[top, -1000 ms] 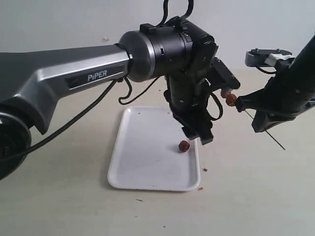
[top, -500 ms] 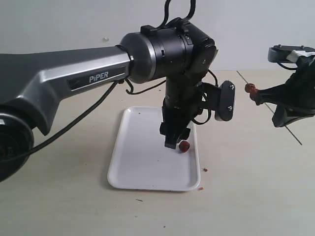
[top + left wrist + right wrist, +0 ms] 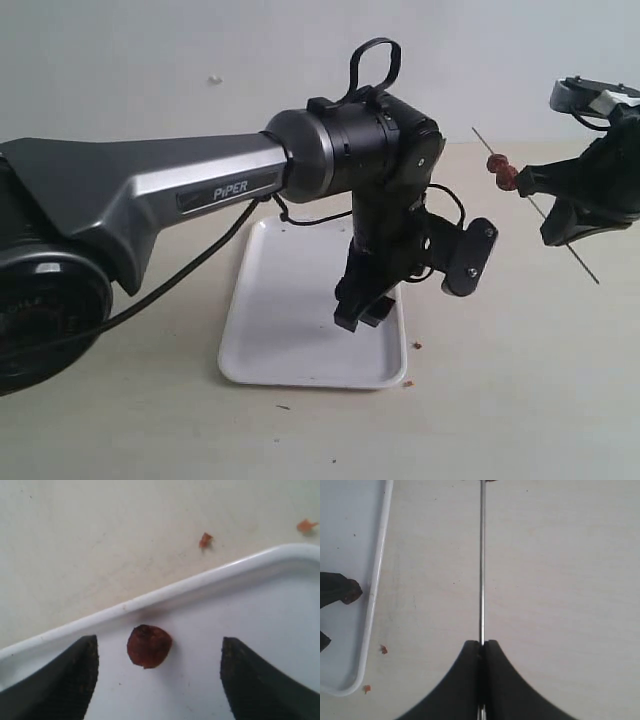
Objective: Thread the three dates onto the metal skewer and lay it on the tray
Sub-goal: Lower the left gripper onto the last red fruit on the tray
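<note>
— Which step is this?
— Fetching the last date. Two dates (image 3: 502,170) already sit on the metal skewer (image 3: 481,570). The right pincer (image 3: 481,647) is clamped on it, holding it up over the desk (image 3: 500,390), right of the tray (image 3: 290,300).
— And the third?
— The third date (image 3: 149,646) lies in the tray, just inside its right rim. The left pincer (image 3: 362,308) hangs over it, jaws wide apart, one on either side, not touching.
— Next?
— I'd say lower, close gently on the date, then carry it to the skewer's free tip.

Three dates (image 3: 148,646), one metal skewer (image 3: 481,565), one tray (image 3: 280,300).
</note>
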Action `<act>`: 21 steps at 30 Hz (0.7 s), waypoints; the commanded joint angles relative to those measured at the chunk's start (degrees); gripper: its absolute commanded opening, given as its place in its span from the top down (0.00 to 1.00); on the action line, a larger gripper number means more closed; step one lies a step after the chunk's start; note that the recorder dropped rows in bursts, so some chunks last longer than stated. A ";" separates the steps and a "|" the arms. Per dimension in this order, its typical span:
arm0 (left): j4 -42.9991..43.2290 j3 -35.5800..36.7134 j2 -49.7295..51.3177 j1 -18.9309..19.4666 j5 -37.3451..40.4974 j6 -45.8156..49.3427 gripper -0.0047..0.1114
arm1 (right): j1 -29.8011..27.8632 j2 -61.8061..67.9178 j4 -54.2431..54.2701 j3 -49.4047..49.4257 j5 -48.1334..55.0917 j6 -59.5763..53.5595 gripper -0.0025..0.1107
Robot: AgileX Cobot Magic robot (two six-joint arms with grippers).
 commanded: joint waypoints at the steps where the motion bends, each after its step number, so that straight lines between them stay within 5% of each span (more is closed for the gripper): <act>1: -0.60 0.12 -0.44 -0.15 -0.63 3.66 0.38 | -0.37 -0.53 0.32 -0.18 -1.29 -0.64 0.98; 21: -2.32 0.12 0.71 1.53 -3.27 3.81 0.38 | -0.37 -0.53 0.32 -0.18 -1.60 -1.03 0.98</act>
